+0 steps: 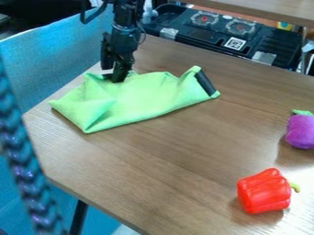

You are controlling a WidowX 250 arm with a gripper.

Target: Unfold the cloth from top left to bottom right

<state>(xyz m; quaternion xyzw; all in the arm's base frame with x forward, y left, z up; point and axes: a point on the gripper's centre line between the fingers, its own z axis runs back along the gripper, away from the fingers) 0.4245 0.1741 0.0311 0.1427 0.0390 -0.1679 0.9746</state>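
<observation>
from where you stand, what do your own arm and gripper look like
The arm is black, with chunky jointed segments and a thin dark cable curving out at one side. The gripper is black too, narrow and angular. I can't make out any markings on either.

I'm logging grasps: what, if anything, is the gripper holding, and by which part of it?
That cannot be told: the gripper is down at the upper left edge of the cloth, but whether it grips that edge is unclear.

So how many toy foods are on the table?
2. The red pepper is near the bottom right of the view, and the purple toy is farther up, at the right edge. More could hide under the cloth.
</observation>
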